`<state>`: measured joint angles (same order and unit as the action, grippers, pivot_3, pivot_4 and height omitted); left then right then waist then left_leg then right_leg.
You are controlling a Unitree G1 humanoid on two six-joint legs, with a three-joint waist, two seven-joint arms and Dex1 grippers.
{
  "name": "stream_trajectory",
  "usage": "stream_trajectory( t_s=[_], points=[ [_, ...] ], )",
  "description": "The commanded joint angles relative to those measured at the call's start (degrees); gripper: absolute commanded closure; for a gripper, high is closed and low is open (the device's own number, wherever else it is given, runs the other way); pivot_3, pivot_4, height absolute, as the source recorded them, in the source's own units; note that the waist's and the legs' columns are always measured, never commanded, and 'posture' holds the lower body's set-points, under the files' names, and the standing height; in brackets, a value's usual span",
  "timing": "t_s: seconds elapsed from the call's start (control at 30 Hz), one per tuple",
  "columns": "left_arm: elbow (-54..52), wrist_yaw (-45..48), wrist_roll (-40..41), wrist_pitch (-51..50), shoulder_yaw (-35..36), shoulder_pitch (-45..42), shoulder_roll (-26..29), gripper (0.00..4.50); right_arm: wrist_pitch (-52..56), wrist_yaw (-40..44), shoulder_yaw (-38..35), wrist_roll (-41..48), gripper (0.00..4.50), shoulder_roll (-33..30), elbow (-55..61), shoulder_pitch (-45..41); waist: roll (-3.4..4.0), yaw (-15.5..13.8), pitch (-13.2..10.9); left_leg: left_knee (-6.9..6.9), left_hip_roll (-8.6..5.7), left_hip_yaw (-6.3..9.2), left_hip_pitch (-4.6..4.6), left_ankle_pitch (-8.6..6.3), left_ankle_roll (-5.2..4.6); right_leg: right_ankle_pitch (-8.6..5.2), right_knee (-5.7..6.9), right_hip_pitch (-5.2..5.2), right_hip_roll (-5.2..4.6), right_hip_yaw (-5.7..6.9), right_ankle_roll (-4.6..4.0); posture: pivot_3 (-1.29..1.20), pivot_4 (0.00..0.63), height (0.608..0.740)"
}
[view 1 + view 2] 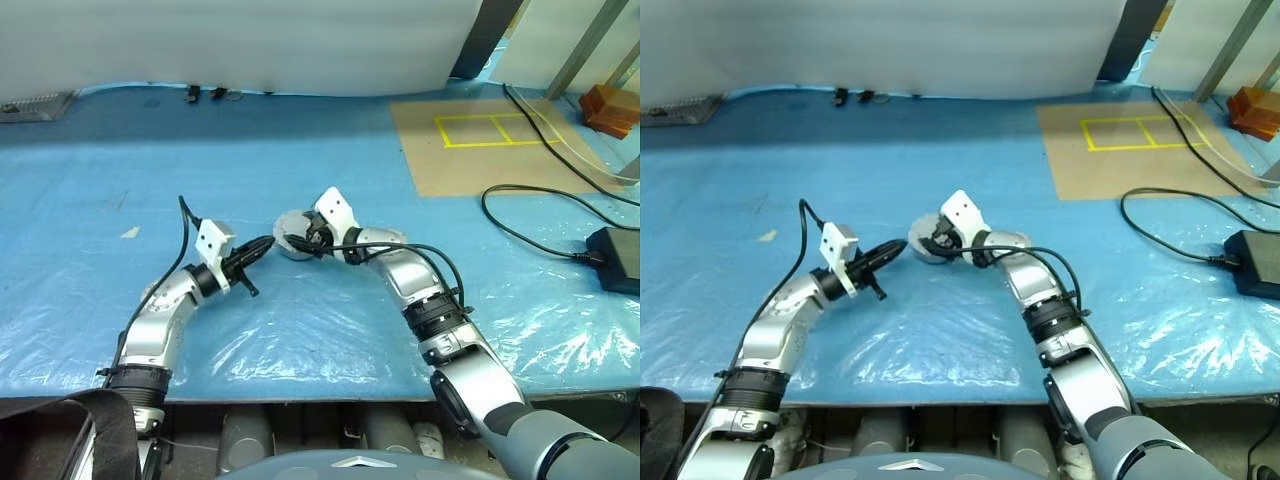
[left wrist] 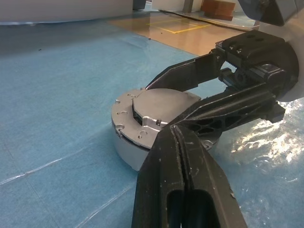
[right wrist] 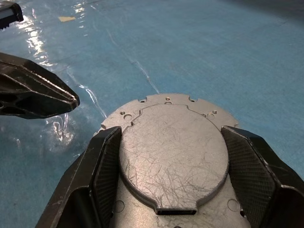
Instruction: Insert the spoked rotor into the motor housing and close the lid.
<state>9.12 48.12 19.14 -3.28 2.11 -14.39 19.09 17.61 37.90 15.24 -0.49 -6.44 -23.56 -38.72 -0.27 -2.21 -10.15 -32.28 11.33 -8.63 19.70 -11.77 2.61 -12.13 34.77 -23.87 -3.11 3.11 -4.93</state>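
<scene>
The motor housing (image 1: 283, 248) sits on the blue sheet at mid-table, a squat silver puck. Its lid (image 3: 173, 152) lies flat and closed on top, scratched grey metal with a notched flange. My right gripper (image 3: 172, 130) reaches in from the right and is shut across the housing's raised top, one black finger against each side. My left gripper (image 1: 266, 243) is shut with nothing in it, its tip (image 2: 173, 129) close to the housing's near-left side; I cannot tell whether it touches. The spoked rotor is hidden.
A brown board with yellow tape marks (image 1: 480, 140) lies at the back right. Black cables lead to a black power brick (image 1: 615, 255) at the right edge. Orange blocks (image 1: 610, 108) sit far right. Small dark parts (image 1: 205, 93) lie by the white back panel.
</scene>
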Motion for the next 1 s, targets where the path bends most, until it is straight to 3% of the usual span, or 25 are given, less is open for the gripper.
stream_trajectory(
  t_s=[0.03,0.27,0.67,1.0],
  points=[
    [-0.28,-0.05,0.08,1.41,0.26,-0.69,0.05,4.5,-0.45,-0.48,2.89,-3.31,1.53,-1.2,-3.16,1.84,0.0,0.0,0.0,0.0,0.0,0.0,0.0,0.0,0.0,0.0,0.0,0.0,0.0,0.0,0.0,0.0,0.15,0.74],
    [0.42,-0.43,-0.87,1.67,-0.14,-1.35,0.44,4.5,0.84,1.56,5.24,-4.39,1.53,-3.71,-3.4,3.14,0.06,-0.2,0.04,-0.02,-0.02,-0.01,-0.11,-0.04,-0.06,-0.01,0.0,0.15,-0.02,0.0,0.03,0.0,0.15,0.74],
    [0.92,-0.16,-0.65,1.84,-0.26,-1.85,0.34,4.5,6.95,10.41,8.48,-1.5,1.53,-6.29,6.09,6.4,0.08,-0.3,0.08,0.17,-0.03,0.01,-0.05,-0.03,-0.02,-0.17,-0.11,0.17,-0.01,0.0,0.11,0.0,0.15,0.74],
    [0.5,2.23,-1.69,0.02,-3.32,-2.95,1.32,4.5,7.84,10.7,9.05,-1.79,1.53,-6.66,6.97,6.97,0.08,-0.19,0.1,0.16,-0.03,0.01,-0.1,-0.03,-0.03,-0.18,-0.1,0.19,-0.01,0.0,0.12,0.0,0.15,0.74]
  ],
)
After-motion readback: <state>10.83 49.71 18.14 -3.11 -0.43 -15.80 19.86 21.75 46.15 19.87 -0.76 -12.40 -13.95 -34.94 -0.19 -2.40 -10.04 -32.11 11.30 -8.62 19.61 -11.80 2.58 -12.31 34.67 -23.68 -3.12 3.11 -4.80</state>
